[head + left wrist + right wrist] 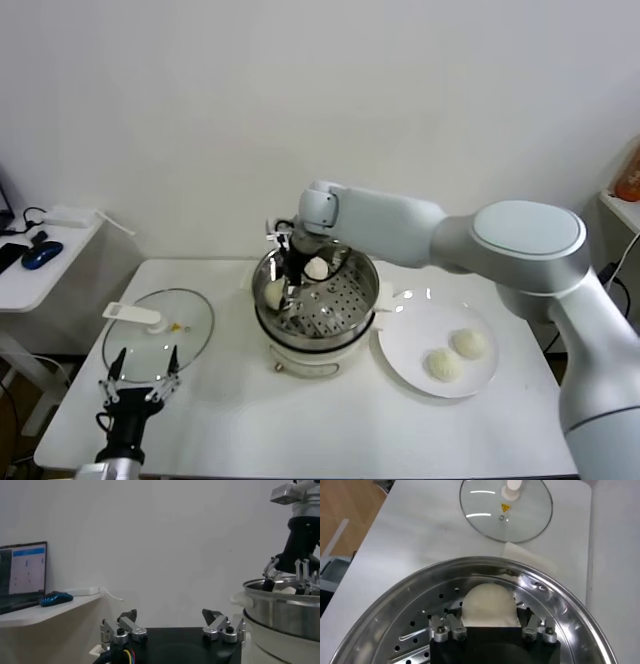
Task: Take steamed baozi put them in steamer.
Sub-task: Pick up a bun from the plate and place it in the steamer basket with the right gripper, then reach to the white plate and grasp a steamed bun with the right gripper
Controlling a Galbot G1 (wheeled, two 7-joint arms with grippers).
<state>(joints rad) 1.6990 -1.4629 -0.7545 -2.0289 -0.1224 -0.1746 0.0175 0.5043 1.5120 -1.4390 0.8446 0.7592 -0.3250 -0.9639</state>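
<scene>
The right gripper (288, 291) is down inside the steamer (360, 272), at the wall nearest the bench's left edge, with a steamed baozi (488, 606) sitting between its fingers. In the right wrist view the fingers flank the bun closely, but whether they are clenched on it or have just let go cannot be told.

The chief risk, as I judge it, lies in the exit. If the fingers are lifted before they open fully, the soft dough may stick to them and ride up, then drop onto the rim or roll out toward the glass lid (158, 330). The bun sits tight against the steel wall, so a finger could also scrape the wall and jolt the steamer on its white cooker base (312, 357). A second baozi (316, 268) lies near the steamer's back wall, close to the gripper; a sideways sweep could knock it.

The steamer stands mid-bench, nearer the back edge. Two more baozi (456, 354) wait on the white plate (400, 355) toward the right edge. All the buns are smooth, domed and cream-white, with no visible dents.

The left gripper (140, 385) idles, fingers spread, at the front-left corner.
</scene>
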